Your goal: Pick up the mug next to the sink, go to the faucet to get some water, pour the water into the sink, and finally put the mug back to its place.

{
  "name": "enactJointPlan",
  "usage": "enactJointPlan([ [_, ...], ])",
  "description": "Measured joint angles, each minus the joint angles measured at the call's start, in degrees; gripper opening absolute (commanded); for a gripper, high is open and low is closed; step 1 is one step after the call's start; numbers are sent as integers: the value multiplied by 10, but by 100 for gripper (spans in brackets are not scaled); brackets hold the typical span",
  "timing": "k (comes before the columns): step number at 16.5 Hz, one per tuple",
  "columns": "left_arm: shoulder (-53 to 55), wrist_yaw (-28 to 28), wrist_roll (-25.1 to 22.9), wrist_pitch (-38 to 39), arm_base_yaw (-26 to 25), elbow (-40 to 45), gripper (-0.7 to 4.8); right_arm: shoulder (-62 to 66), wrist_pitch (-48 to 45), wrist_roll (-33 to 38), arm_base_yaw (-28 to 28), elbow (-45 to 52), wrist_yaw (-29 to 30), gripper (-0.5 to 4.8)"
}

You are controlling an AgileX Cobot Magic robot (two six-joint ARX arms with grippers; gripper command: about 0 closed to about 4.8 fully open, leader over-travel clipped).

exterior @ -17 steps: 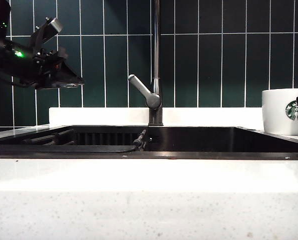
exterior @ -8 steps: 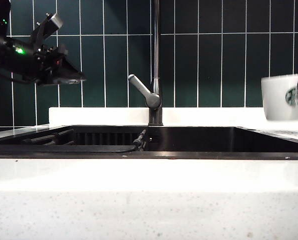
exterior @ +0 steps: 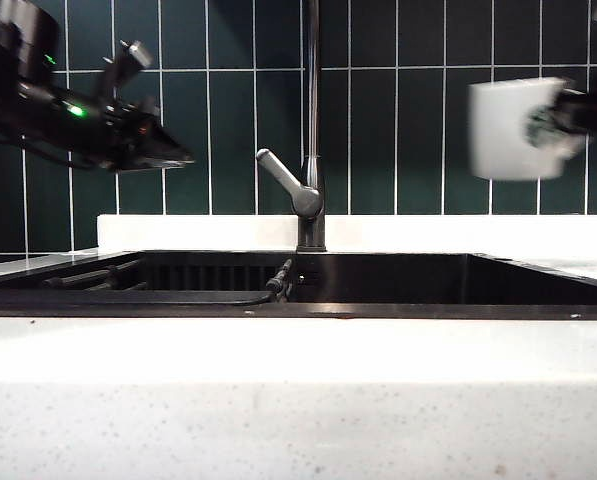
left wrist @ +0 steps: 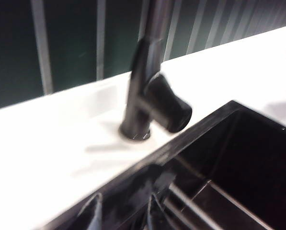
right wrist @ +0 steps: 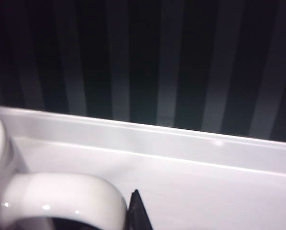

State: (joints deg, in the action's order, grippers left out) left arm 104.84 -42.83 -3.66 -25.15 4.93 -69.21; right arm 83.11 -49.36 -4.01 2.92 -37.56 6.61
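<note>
White logo mug [exterior: 518,128], blurred, aloft in right hand [exterior: 578,112]; left hand [exterior: 168,155] high.

White speckled stone countertop [exterior: 298,400], wide black rectangular sink [exterior: 398,275] set into it, tall dark-grey metal faucet [exterior: 312,150] rising behind the basin.

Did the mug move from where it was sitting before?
Yes. The mug, held by the right gripper, has risen off the counter and shifted left toward the faucet. It now hangs above the sink's right end.
</note>
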Motion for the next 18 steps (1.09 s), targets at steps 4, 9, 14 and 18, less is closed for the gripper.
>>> enactJointPlan([
  [4,65,-76,0,17,0,-92,126,5,186,0,-89,-111,-1,-1],
  [9,154,-112,0,20,14,-191,128,53,361,1,-173,-278,-3,-1],
  [14,197,-134,-6,17,39,-280,162,108,444,31,-196,-366,2,-1],
  [18,215,-129,-6,13,40,-311,178,108,440,59,-198,-392,14,-1],
])
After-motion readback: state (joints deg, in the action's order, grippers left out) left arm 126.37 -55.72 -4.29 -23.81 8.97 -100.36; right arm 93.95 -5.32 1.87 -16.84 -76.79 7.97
